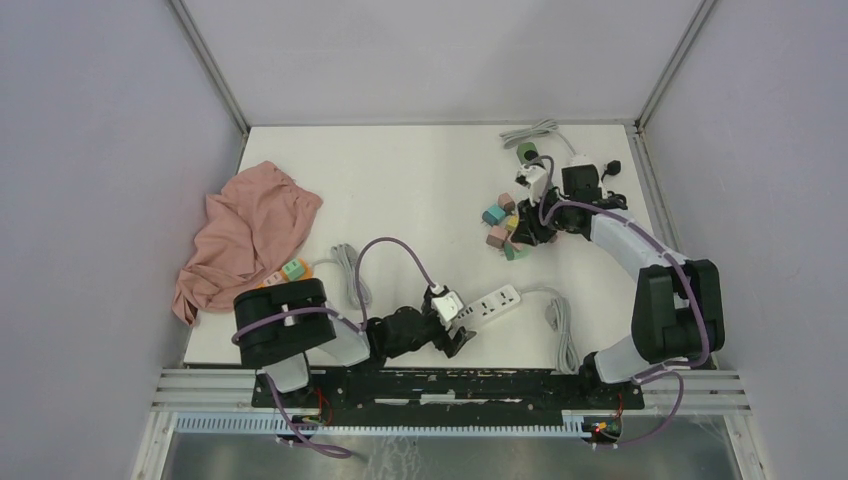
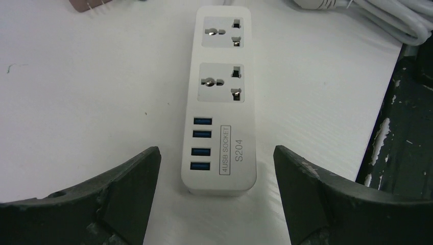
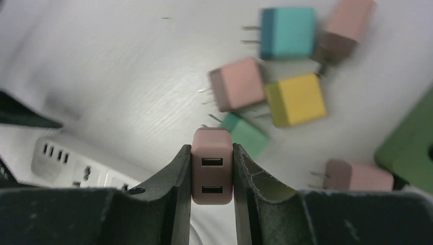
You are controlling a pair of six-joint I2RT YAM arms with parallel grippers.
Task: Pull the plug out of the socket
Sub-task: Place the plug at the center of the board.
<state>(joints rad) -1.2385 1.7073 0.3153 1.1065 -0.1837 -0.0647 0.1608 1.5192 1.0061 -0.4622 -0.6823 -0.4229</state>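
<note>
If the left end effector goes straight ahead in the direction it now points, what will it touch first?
Probably the USB end of the white power strip, lying straight ahead between the open fingers of the left end effector; depth is unclear.

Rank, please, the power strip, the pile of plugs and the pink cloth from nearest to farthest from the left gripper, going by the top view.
1. power strip: just ahead of the left gripper, at the near edge.
2. pile of plugs: farther back, towards the right arm.
3. pink cloth: at the table's far left side.
</note>
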